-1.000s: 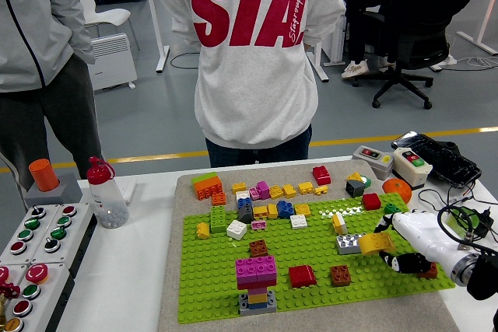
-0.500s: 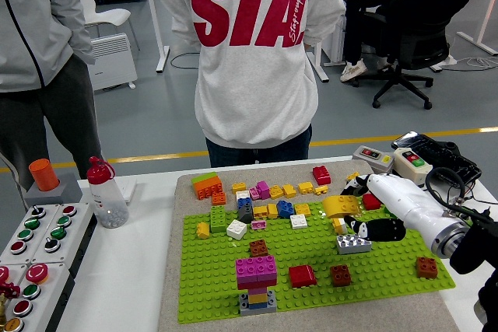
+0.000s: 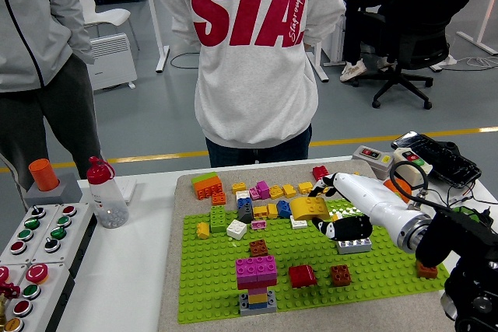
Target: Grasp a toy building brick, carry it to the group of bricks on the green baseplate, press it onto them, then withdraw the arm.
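Observation:
My right hand (image 3: 327, 211) reaches in from the right over the green baseplate (image 3: 210, 285). It is shut on a yellow brick (image 3: 309, 207) and holds it a little above the plate's upper middle. The stack of bricks (image 3: 257, 281), magenta on top with orange and grey below, stands at the plate's front centre, to the lower left of the hand. A dark red brick (image 3: 302, 275) and a brown brick (image 3: 340, 274) sit right of the stack. A small brown brick (image 3: 258, 247) sits just behind it. The left arm is not in view.
Several loose bricks (image 3: 264, 190) lie along the plate's far edge. A grey brick (image 3: 354, 246) lies under my forearm. A water bottle (image 3: 105, 192) and a button panel (image 3: 31, 246) are at the left. Two people (image 3: 253, 52) stand beyond the table. Button boxes (image 3: 373, 159) sit at the right.
My right hand has carried the yellow brick up and to the left, from the plate's right edge toward its upper middle. The brown brick at the right edge is still in view.

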Action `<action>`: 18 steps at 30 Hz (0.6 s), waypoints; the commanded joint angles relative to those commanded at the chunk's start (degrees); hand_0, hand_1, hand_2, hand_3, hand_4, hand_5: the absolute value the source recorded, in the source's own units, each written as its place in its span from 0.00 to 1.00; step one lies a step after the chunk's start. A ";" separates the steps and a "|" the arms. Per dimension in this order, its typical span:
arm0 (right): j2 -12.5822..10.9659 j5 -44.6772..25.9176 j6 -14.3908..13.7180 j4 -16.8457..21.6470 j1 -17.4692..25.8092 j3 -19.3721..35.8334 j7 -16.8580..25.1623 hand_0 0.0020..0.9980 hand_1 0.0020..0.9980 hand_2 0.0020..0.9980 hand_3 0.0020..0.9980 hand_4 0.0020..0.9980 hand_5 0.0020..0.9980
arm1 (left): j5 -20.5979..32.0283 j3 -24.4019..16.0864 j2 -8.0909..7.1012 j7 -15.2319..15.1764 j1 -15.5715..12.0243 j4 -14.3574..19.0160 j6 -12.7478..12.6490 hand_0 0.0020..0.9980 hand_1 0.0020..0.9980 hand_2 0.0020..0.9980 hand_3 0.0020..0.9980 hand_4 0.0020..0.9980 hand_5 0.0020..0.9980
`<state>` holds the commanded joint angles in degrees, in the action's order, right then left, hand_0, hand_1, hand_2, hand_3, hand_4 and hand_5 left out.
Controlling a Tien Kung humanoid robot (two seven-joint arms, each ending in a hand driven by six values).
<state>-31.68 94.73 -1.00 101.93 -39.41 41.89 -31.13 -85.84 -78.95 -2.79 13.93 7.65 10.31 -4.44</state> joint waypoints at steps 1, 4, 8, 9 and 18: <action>0.21 0.00 -0.09 0.00 -0.38 -0.65 -0.03 0.92 0.75 0.79 0.55 0.54 0.17 | 0.03 0.01 0.00 0.01 -0.03 0.00 0.00 0.65 0.69 0.67 0.57 0.28 1.00; 0.98 -0.01 -0.38 0.00 -1.56 -2.52 -0.01 0.92 0.75 0.79 0.55 0.53 0.18 | 0.10 0.07 0.00 0.04 -0.11 0.00 0.02 0.65 0.69 0.67 0.57 0.28 1.00; 1.87 0.01 -0.60 0.00 -2.72 -4.09 0.09 0.92 0.75 0.79 0.55 0.52 0.18 | 0.09 0.10 -0.02 0.08 -0.20 0.00 0.05 0.65 0.69 0.67 0.57 0.28 1.00; 2.08 0.00 -0.60 0.00 -3.03 -4.49 0.06 0.92 0.75 0.79 0.55 0.52 0.18 | 0.07 0.09 -0.02 0.08 -0.22 0.00 0.06 0.65 0.69 0.67 0.57 0.28 1.00; 2.92 -0.18 -0.09 0.00 -4.76 -7.46 -0.91 0.92 0.75 0.79 0.55 0.50 0.19 | -0.17 -0.06 -0.03 0.17 -0.57 0.00 0.09 0.65 0.69 0.67 0.57 0.28 1.00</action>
<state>-28.76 94.55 -1.09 101.93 -44.18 34.43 -32.04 -86.01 -79.01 -2.82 14.10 7.08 10.31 -4.34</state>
